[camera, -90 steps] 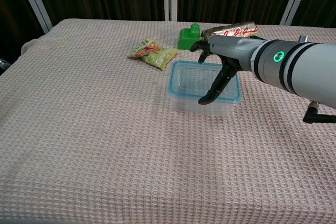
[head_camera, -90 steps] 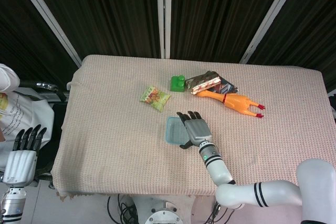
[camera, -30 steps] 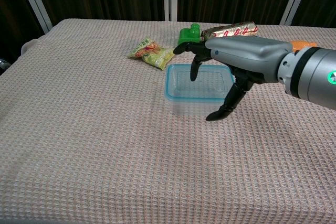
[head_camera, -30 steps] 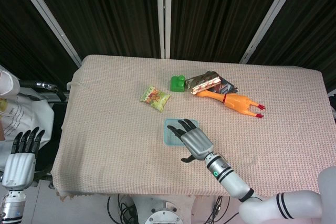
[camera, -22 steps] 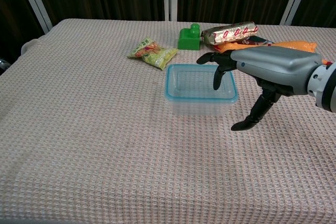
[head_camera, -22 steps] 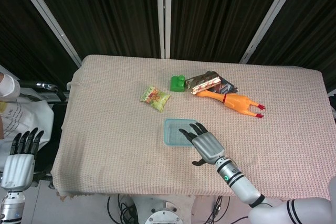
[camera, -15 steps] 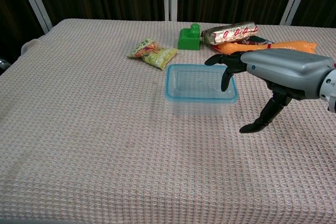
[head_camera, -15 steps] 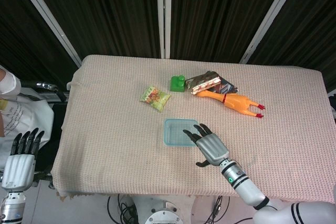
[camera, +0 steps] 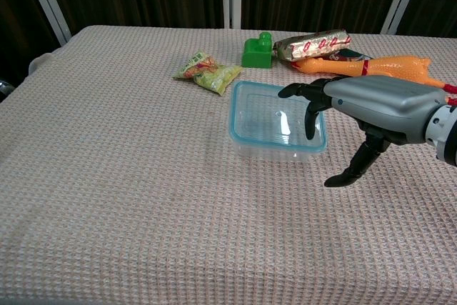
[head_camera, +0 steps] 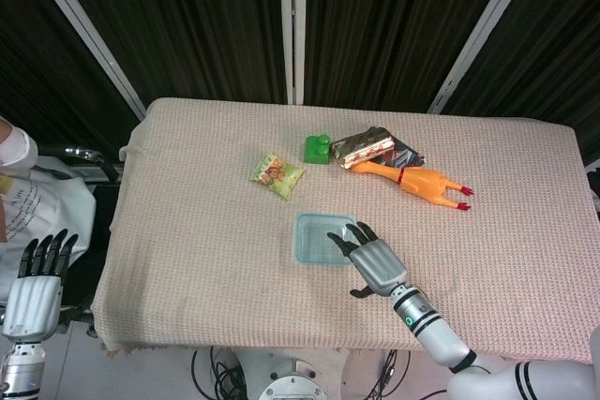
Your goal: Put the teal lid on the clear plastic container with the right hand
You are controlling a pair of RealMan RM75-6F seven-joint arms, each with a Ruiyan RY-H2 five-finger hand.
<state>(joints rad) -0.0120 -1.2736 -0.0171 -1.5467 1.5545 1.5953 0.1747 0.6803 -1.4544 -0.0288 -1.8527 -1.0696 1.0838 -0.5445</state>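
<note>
The clear plastic container stands mid-table with the teal-rimmed lid lying on top of it; from the head view only the lid shows. My right hand hovers at the container's right side, fingers spread and curved down over the lid's right edge, thumb pointing down beside it. It holds nothing. I cannot tell whether the fingertips touch the lid. In the head view the right hand sits just right of and nearer than the lid. My left hand hangs off the table's left side, fingers straight and apart.
Behind the container lie a green block, a yellow-green snack bag, a wrapped snack bar and an orange rubber chicken. The woven cloth covers the table up to its front edge.
My right hand pulled back from over the container toward its right side. The container with its lid shifted slightly right and turned a little. The left hand stayed put.
</note>
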